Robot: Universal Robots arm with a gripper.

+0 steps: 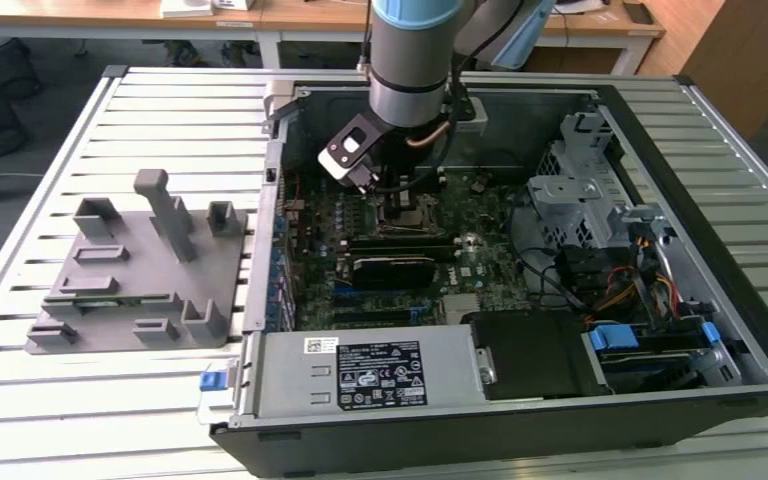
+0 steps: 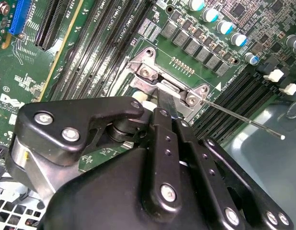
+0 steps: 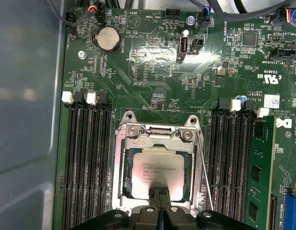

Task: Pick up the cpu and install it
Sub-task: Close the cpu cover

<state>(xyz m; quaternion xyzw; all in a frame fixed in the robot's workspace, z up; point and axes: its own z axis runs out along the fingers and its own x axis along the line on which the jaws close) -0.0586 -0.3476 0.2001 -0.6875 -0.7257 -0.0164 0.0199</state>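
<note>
Holds closed jaws tip-down on the cpu [image 3: 155, 167], seated flat inside the socket frame [image 3: 157, 132] on the motherboard [image 3: 152, 86]. Reaches into an open computer case [image 1: 491, 440] on a white slatted counter [image 1: 157, 100], grey fixture block [image 1: 131, 270] by the counter's edge at the exterior view's left. Wooden desks [image 1: 317, 15] behind.

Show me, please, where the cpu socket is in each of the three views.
Exterior view: socket in the board's middle, under the arm's end.
First wrist view: socket between two banks of slots, cpu inside it, hand at the cpu's edge.
Second wrist view: socket just past the hand's tips, partly hidden by the hand.
Shared landmark: the long dark slots beside the socket.
</note>
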